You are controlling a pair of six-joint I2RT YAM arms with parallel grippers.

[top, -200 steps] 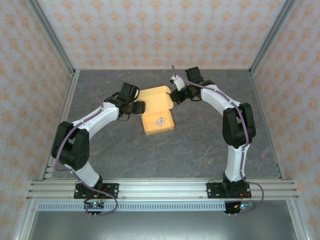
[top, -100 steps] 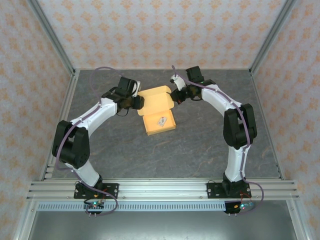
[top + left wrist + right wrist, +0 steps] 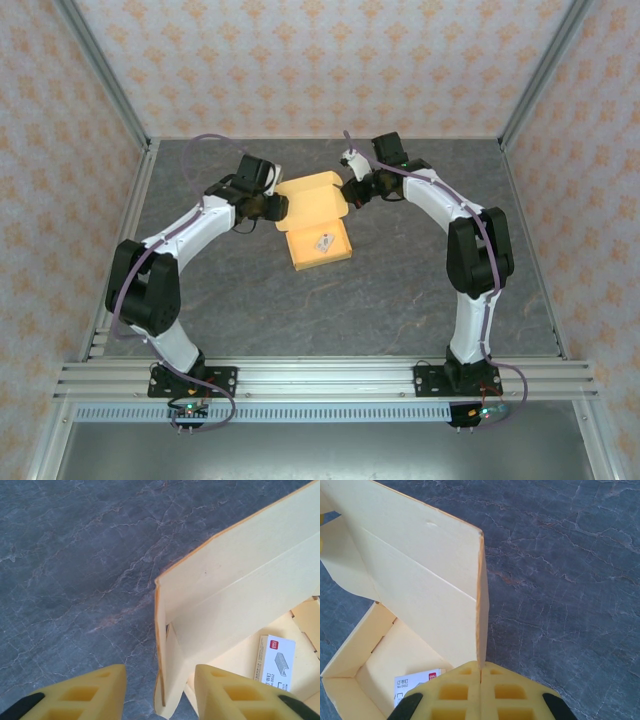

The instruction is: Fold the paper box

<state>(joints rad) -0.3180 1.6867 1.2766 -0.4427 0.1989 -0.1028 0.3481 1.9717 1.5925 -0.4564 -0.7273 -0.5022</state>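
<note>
- left gripper (image 3: 159, 682) is standing partly open, with a side flap of the paper box (image 3: 235, 595) rising between its fingers, ungripped.
- right gripper (image 3: 481, 672) is pinching shut on the paper box's upright lid edge, just ahead of its tips.
- a staple packet (image 3: 276, 655) is lying inside the box, right of the left gripper.

Light orange-tan paper box (image 3: 308, 196), half folded: lying open near middle of table, with lid panel standing up at far end.
</note>
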